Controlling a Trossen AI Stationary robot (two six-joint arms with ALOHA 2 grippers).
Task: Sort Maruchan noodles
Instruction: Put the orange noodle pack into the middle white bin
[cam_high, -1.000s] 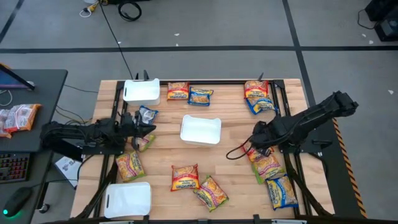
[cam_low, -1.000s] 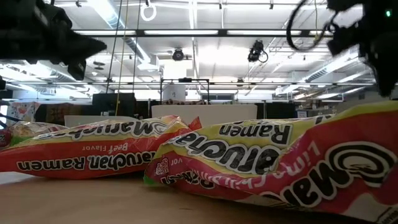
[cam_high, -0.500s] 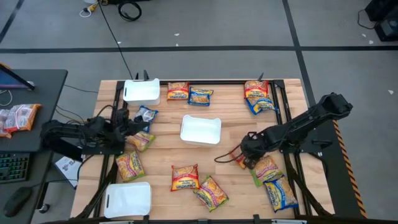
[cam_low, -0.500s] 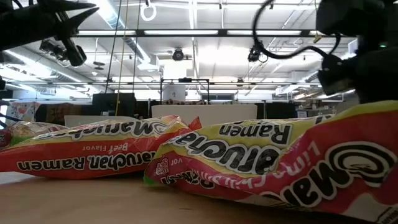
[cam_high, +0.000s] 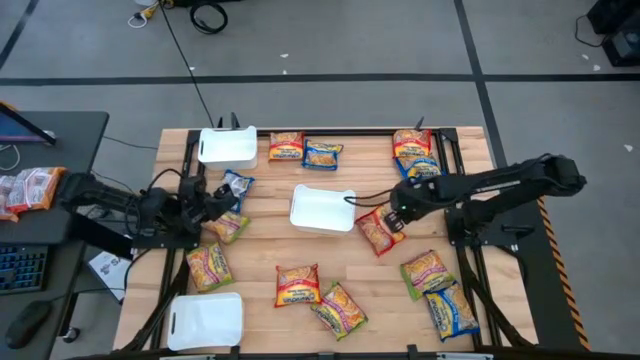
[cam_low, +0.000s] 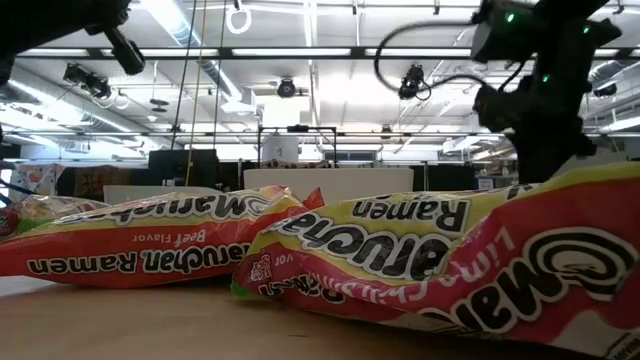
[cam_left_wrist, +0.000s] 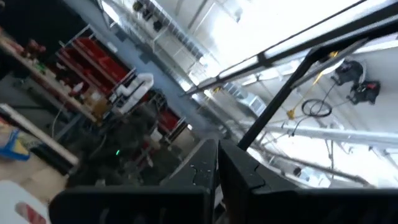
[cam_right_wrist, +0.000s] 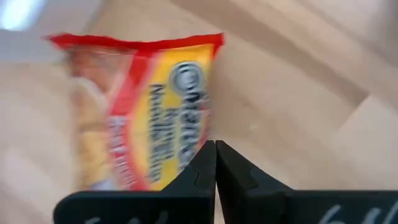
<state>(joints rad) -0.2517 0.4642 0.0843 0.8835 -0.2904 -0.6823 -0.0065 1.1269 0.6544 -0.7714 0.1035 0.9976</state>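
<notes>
Maruchan packets lie scattered over the wooden table (cam_high: 260, 250). My right gripper (cam_high: 392, 221) (cam_right_wrist: 215, 149) is just right of the middle white tray (cam_high: 322, 210), shut on a red-orange packet (cam_high: 377, 233) (cam_right_wrist: 143, 106). My left gripper (cam_high: 222, 207) (cam_left_wrist: 217, 146) is shut and tipped up toward the ceiling. It sits between a blue packet (cam_high: 237, 185) and a yellow-orange packet (cam_high: 229, 226), holding nothing. In the low view my right arm (cam_low: 540, 90) shows behind two close packets (cam_low: 150, 245) (cam_low: 450, 260). My right gripper pinches the red-orange packet by one edge (cam_right_wrist: 194, 155) between its two shut fingers, coming from the table's right side. The rest of the packet reaches out beyond the fingertips toward the middle tray. I cannot tell whether it is clear of the table.
White trays sit at the far left (cam_high: 228, 147) and the near left (cam_high: 206, 320). Other packets lie at the far edge (cam_high: 285, 147) (cam_high: 322, 155) (cam_high: 415, 155), the near middle (cam_high: 297, 285) (cam_high: 338, 308), the left (cam_high: 208, 267) and the near right (cam_high: 428, 272) (cam_high: 452, 308).
My right gripper dipped toward the near edge onto the red-orange packet, took hold, then carried it left and farther, up beside the middle tray. My left gripper drew back slightly toward the table's left edge and rose.
</notes>
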